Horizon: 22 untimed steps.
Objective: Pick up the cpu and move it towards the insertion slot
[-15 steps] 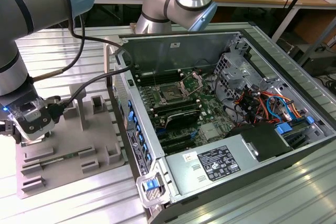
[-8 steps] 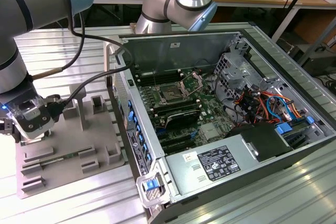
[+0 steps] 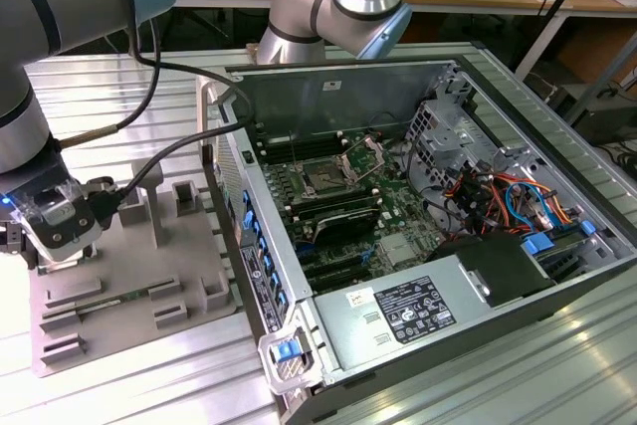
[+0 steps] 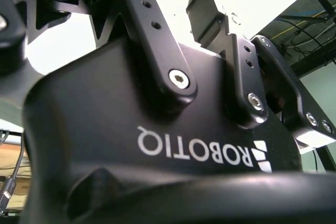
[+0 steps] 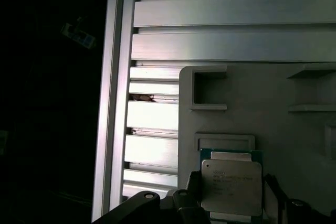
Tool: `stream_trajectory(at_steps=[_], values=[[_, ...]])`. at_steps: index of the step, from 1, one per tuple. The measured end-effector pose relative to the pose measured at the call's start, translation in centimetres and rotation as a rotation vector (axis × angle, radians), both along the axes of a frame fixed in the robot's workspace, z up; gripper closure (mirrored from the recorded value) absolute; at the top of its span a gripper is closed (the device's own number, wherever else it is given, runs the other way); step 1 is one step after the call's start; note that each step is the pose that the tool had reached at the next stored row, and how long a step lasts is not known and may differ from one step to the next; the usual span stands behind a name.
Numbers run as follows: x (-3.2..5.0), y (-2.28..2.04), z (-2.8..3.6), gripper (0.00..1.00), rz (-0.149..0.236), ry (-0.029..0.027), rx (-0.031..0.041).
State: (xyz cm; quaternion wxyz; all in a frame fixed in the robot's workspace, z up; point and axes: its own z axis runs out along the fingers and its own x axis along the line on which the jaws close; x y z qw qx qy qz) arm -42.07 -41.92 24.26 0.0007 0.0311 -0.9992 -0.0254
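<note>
Where grey tray [image 5: 294, 145] holds it, cpu [image 5: 231, 187] lies under hand [image 3: 62, 241]

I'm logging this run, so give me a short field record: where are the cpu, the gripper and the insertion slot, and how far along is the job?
cpu: silver-topped chip at the grey tray, right by the gripper
gripper: low over the tray, at the exterior view's left
insertion slot: inside the open computer case, to the exterior view's right of the tray
progress: cpu not yet near the slot
</note>
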Motion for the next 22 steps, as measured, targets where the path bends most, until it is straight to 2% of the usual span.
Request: stream_trajectory(at_steps=[15, 19, 22], values=[[0.00, 0.00, 0.70, 0.45, 0.000, 0.0000, 0.0000], [0.00, 0.00, 1.62, 0.45, 0.000, 0.0000, 0.0000], [0.00, 0.00, 1.79, 0.45, 0.000, -0.0001, 0.0000]])
